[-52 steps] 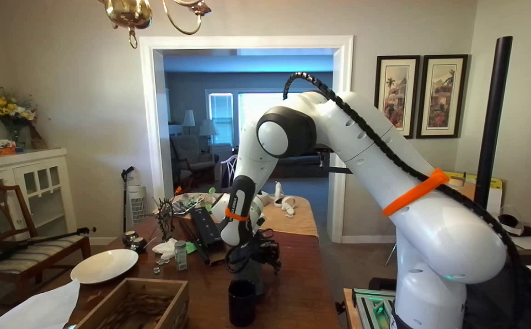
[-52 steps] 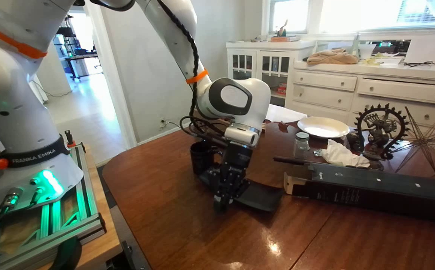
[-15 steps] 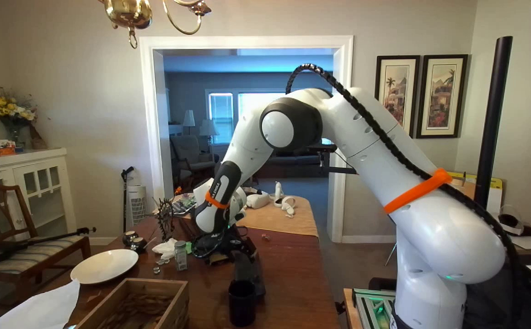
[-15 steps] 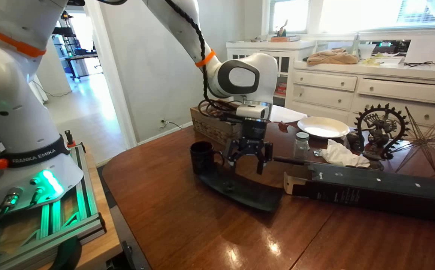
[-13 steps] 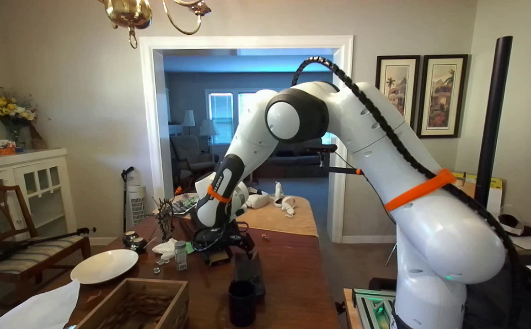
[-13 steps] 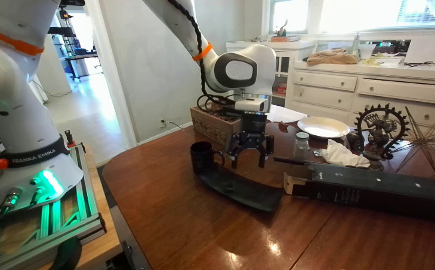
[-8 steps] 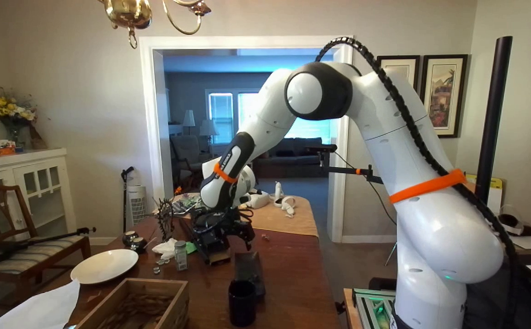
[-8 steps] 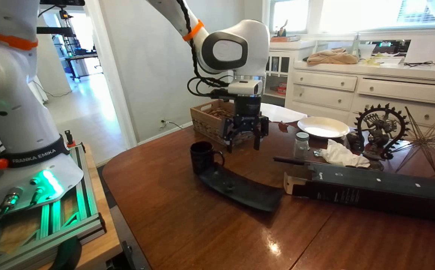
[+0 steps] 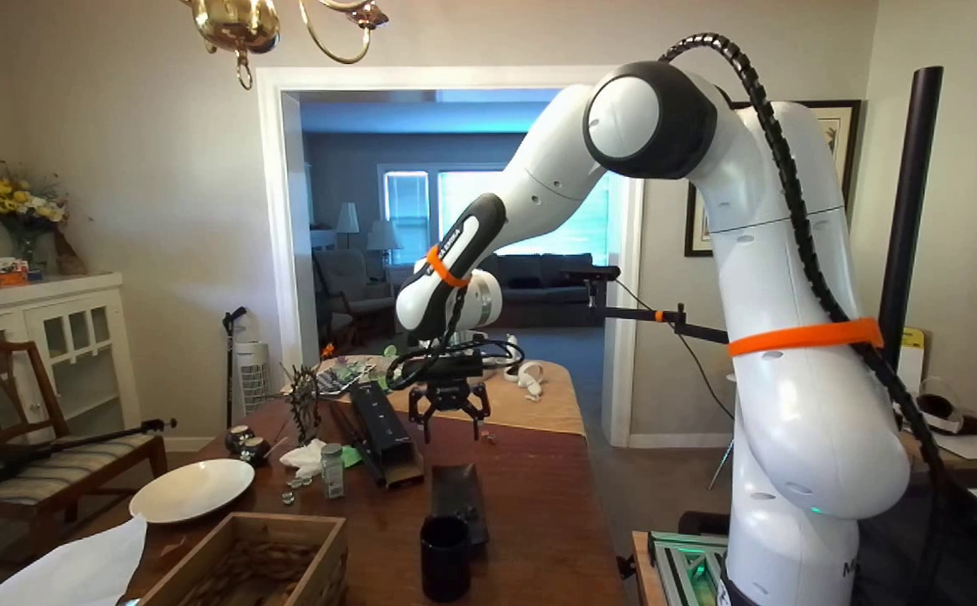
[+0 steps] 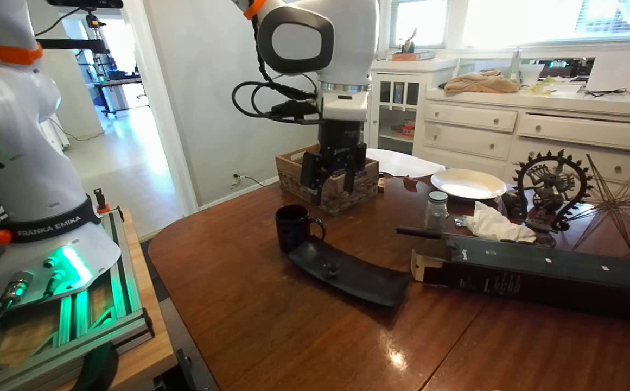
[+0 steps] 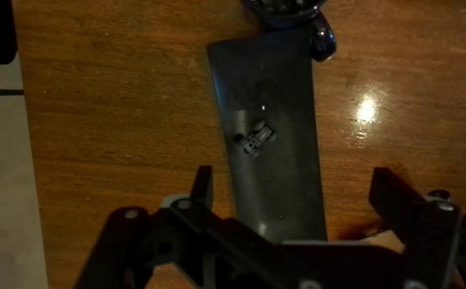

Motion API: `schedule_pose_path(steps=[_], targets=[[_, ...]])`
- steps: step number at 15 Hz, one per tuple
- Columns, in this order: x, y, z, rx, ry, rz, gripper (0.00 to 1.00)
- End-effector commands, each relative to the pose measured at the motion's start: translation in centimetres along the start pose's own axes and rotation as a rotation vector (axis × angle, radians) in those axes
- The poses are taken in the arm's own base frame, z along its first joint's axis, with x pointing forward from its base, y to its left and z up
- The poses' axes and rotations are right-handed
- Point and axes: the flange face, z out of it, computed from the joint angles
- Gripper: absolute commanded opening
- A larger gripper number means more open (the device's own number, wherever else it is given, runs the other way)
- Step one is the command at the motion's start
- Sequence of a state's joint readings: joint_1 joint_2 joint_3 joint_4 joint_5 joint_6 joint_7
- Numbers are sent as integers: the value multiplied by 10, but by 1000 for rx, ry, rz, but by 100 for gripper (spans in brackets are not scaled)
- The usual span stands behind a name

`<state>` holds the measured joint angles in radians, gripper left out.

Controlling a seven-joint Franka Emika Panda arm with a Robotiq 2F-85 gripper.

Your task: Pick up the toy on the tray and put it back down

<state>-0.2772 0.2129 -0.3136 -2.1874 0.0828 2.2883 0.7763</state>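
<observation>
A small grey toy [image 11: 259,138] shaped like a wheeled vehicle rests on the curved black tray [image 11: 285,192] in the wrist view. In an exterior view the toy [image 10: 332,267] shows as a small dark lump near the middle of the tray [image 10: 371,282]. My gripper [image 11: 293,170] is open, its fingers wide apart with nothing between them. Both exterior views show the gripper [image 10: 332,194] well above the table, apart from tray and toy, pointing down.
A black mug [image 10: 291,228] stands against one end of the tray. Near the tray's opposite end lies a long black box [image 10: 537,277]. A glass jar [image 10: 436,212], a white plate [image 10: 468,184], a wooden crate [image 10: 315,179] and a dark statue [image 10: 551,190] are also on the table.
From low over the tray, my gripper has risen and come away from it, climbing further over the last second with the fingers staying apart. Toy and tray stay in place over that second.
</observation>
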Motion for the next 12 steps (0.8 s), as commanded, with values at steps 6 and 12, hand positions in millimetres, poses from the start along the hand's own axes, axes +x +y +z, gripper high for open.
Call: schedule_pose_path(steps=[6,12], targets=[[-1,60,-10,38,-35,-435,100],[0,72,-9,44,-19,-572,100]])
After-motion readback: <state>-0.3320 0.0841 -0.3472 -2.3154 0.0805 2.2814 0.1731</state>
